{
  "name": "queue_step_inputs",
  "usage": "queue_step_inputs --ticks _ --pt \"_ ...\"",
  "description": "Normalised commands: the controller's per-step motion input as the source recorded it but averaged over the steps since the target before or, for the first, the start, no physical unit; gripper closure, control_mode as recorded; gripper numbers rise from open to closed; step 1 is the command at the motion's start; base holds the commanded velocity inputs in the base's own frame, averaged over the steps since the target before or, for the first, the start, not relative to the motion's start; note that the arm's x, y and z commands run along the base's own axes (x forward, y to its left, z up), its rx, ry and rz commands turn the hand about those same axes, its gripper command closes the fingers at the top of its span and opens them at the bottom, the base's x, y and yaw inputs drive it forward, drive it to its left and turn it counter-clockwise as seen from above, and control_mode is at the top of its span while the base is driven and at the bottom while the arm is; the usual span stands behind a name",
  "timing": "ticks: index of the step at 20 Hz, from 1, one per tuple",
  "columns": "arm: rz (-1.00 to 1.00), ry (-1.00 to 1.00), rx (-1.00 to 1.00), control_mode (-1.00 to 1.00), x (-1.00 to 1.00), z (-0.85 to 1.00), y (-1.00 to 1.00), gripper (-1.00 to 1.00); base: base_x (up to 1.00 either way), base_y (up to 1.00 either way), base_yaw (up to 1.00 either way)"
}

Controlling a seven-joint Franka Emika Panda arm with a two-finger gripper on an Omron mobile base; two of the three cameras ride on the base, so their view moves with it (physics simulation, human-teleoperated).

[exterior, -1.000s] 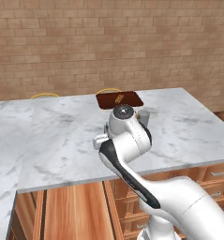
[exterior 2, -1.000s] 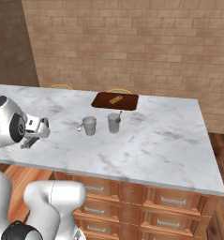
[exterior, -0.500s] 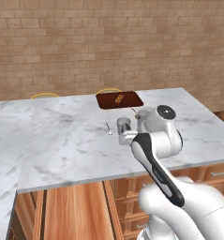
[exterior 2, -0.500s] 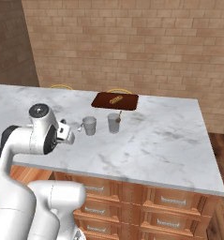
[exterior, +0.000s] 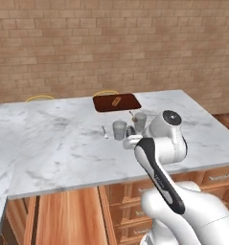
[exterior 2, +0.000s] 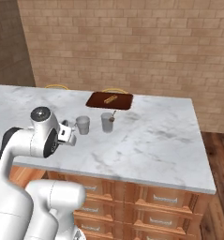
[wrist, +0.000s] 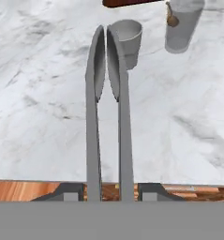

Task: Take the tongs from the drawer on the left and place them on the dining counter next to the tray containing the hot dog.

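tongs (wrist: 106, 108): grey metal, two long arms side by side, tips nearly touching. In the hand view they run straight out from between the gripper fingers, over the marble, tips pointing at the nearer cup. In the left base view the tip (exterior: 105, 131) shows as a dark grey shape just right of that cup, above the slab.
gripper (wrist: 109, 193): fingers narrowed onto the tongs' handle end, one grey finger each side. Held, off the surface. Sits at the near edge of the counter in the right base view (exterior 2: 69, 134).
dining counter (exterior 2: 151, 140): white marble, grey veining, on reddish-brown cabinets. Tongs hang over its near-middle part, not lying on it.
tray (exterior 2: 109, 100): dark brown, rounded corners, at the far edge of the slab by the brick wall. Well apart from the tongs, beyond both cups.
hot dog (exterior 2: 109, 98): small orange-tan, lying diagonally on the tray.
nearer cup (wrist: 127, 40): grey, upright, open top, just past the tongs' tips; touching or not, cannot tell.
second cup (wrist: 181, 26): grey, upright, beside the first, with a small brown-tipped stick leaning out of it. Between tongs and tray.
cabinet drawers (exterior 2: 160, 220): reddish-brown fronts with silver bar handles, under the slab on the near side, shut.
brick wall (exterior: 111, 48): tan, directly behind the counter.
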Motion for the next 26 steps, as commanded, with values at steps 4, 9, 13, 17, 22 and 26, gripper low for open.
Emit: queue_step_inputs --ticks 4,9,13,17,22,26 --pt "0.00 0.00 0.00 1.00 0.00 0.00 0.00 1.00 0.06 -1.00 -0.01" --pt "0.00 0.00 0.00 1.00 0.00 0.00 0.00 1.00 -0.02 -1.00 -0.05" --pt "0.00 0.00 0.00 1.00 0.00 0.00 0.00 1.00 -0.19 -1.00 -0.13" --pt "0.00 0.00 0.00 1.00 0.00 0.00 0.00 1.00 0.00 -1.00 -0.14" --pt "0.00 0.00 0.00 1.00 0.00 0.00 0.00 1.00 0.20 -1.00 -0.13" --pt "0.00 0.00 0.00 1.00 0.00 0.00 0.00 1.00 0.39 -1.00 -0.09"
